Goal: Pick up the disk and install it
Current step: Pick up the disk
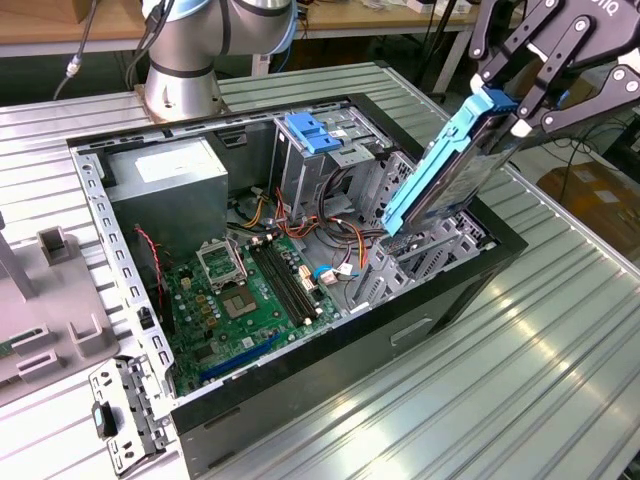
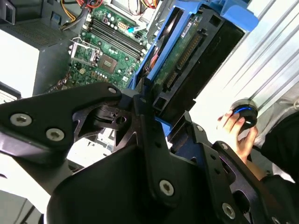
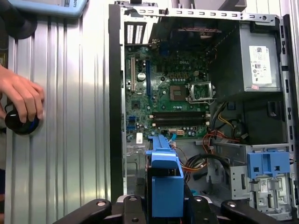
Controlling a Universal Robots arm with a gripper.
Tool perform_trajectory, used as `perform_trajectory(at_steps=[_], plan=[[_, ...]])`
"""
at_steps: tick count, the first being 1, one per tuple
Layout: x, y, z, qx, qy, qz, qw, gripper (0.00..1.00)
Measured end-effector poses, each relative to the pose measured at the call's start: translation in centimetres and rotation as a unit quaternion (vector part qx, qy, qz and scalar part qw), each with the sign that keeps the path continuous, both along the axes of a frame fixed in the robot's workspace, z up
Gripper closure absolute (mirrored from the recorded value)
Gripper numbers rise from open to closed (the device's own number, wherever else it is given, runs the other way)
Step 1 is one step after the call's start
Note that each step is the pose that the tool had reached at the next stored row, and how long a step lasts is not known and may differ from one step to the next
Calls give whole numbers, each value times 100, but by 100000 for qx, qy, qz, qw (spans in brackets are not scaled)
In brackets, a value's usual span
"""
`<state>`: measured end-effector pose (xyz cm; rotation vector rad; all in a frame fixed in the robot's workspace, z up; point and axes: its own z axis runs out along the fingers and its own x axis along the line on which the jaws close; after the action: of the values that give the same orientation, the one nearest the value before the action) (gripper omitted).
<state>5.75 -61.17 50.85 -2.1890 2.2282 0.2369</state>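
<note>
One grasp: clamps pincer (image 1: 505, 108) on disk (image 1: 445, 170), holds it tilted over open computer case (image 1: 330, 352), lower end just inside; hand (image 3: 21, 95) on knob (image 3: 18, 125) on bench (image 1: 520, 400).

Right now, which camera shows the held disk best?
The exterior view: the disk shows full length, tilted over the open computer case, its top end in the hand. The second wrist view shows its circuit-board side close up; the first wrist view, its blue end.
</note>
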Motion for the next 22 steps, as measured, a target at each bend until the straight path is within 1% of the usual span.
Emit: perform_trajectory(at_steps=[1, 3, 4, 6, 12, 17, 19, 22], plan=[[26, -1, -3, 9, 10, 396, 99999, 63], [80, -1, -7, 6, 59, 458, 99999, 63], [126, 0, -9, 4, 98, 469, 99999, 63], [176, -2, -14, 7, 136, 490, 99999, 63], [304, -31, -39, 11, 331, 530, 99998, 63], [395, -46, -56, 9, 451, 532, 99998, 63], [451, -53, -63, 8, 510, 534, 99997, 63], [502, -57, -70, 10, 558, 531, 99997, 63]])
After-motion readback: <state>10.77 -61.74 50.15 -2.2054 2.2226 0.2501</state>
